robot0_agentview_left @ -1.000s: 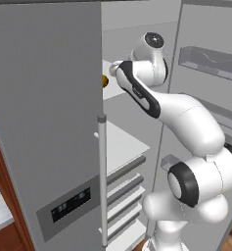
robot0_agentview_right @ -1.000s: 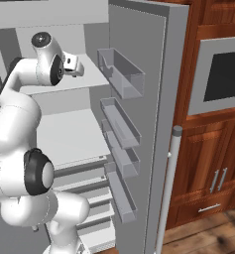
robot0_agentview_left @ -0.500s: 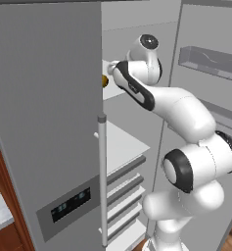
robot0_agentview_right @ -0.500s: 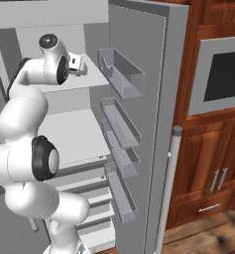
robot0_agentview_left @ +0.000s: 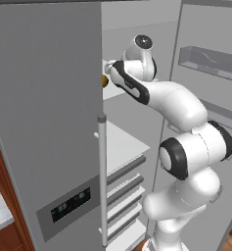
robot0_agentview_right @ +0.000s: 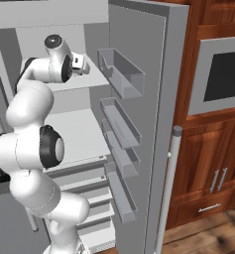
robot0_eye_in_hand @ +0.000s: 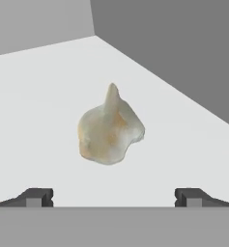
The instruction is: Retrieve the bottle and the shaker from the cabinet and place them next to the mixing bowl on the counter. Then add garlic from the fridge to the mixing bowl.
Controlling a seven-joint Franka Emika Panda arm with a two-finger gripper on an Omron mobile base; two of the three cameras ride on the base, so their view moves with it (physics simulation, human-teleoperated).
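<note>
A pale garlic bulb (robot0_eye_in_hand: 110, 128) with tan patches and a pointed tip lies on the white upper fridge shelf (robot0_eye_in_hand: 34, 111). It sits just ahead of my gripper (robot0_eye_in_hand: 113, 198), centred between the two dark fingertips (robot0_eye_in_hand: 38, 197). The jaws stand wide open and touch nothing. In the left base view my hand reaches over that shelf at the edge of the closed left door, where a small bit of another, dark yellow item peeks out. The bottle, the shaker and the mixing bowl are out of view.
The fridge's left door (robot0_agentview_left: 49, 122) is shut, with its long handle (robot0_agentview_left: 102, 181) close to my arm. The right door stands open with several bins (robot0_agentview_right: 121, 74). A lower shelf (robot0_agentview_right: 82, 136) and drawers lie below. Wooden cabinets and an oven (robot0_agentview_right: 223, 69) stand to the right.
The arm has stretched further in over the upper shelf, and its elbow has swung up and inward. The jaws have stayed open.
</note>
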